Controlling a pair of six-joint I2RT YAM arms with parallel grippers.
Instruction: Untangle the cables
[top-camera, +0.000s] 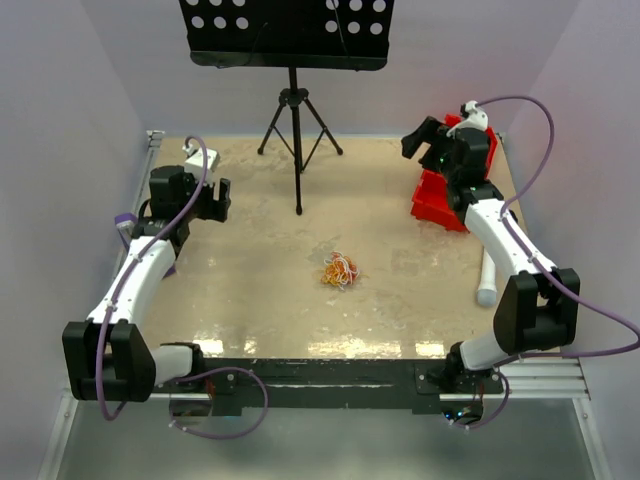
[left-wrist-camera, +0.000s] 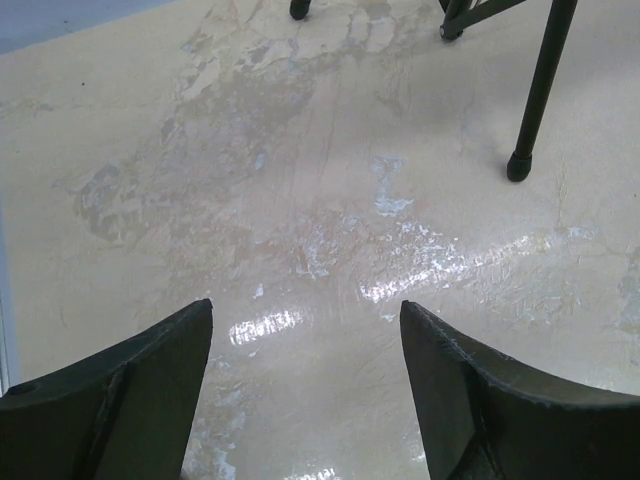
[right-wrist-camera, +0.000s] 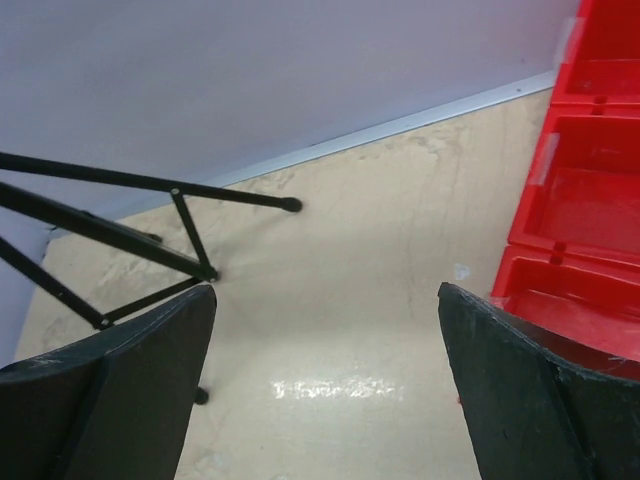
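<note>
Orange, white and red cables (top-camera: 340, 270) lie in one small clump near the middle of the table (top-camera: 250, 300). Only the top view lets us see them; both wrist cameras point elsewhere. From above we find the left gripper (top-camera: 213, 198) at the far left and the right gripper (top-camera: 425, 140) at the far right, both well apart from the clump. Our left wrist view shows its jaws spread over glossy tabletop, holding nothing, with a leg of the music stand (left-wrist-camera: 535, 100) ahead. Our right wrist view shows jaws spread wide and empty, with red bins (right-wrist-camera: 590, 190) on the right and the stand's tripod legs on the left. A white tube (top-camera: 487, 280) beside the right arm appears only from above.
</note>
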